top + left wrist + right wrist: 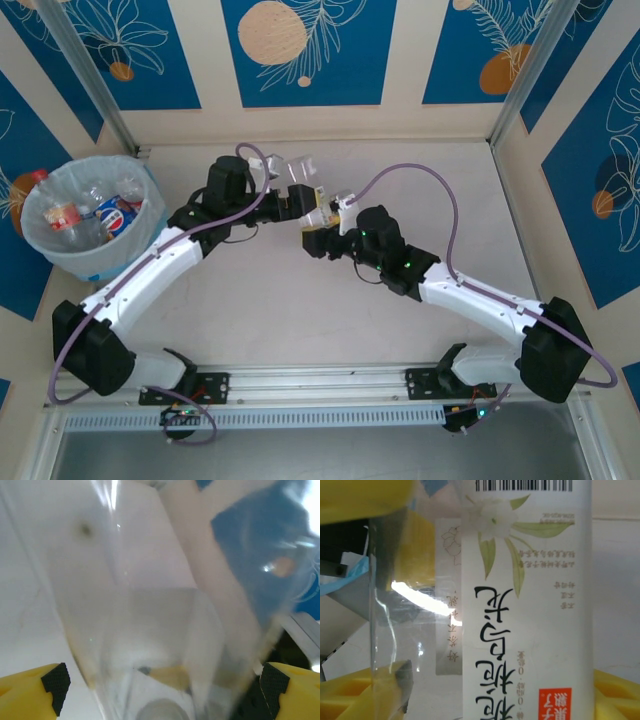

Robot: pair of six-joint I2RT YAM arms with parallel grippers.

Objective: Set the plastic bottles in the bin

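A clear plastic bottle [298, 168] with a white label hangs over the middle of the table between both grippers. My right gripper [326, 220] is shut on it; in the right wrist view the labelled bottle [530, 605] sits between the yellow fingers [350, 695]. My left gripper [303, 196] stands open around the same bottle [160, 630], with one pad [55, 682] on each side of it. The bin [90, 262] stands at the far left, lined with a pale bag. A Pepsi-style bottle [118, 213] and a red-labelled bottle [62, 215] lie inside it.
Patterned walls enclose the table at the back and on both sides. A metal rail [320, 385] runs along the near edge between the arm bases. Purple cables [420, 185] loop over both arms.
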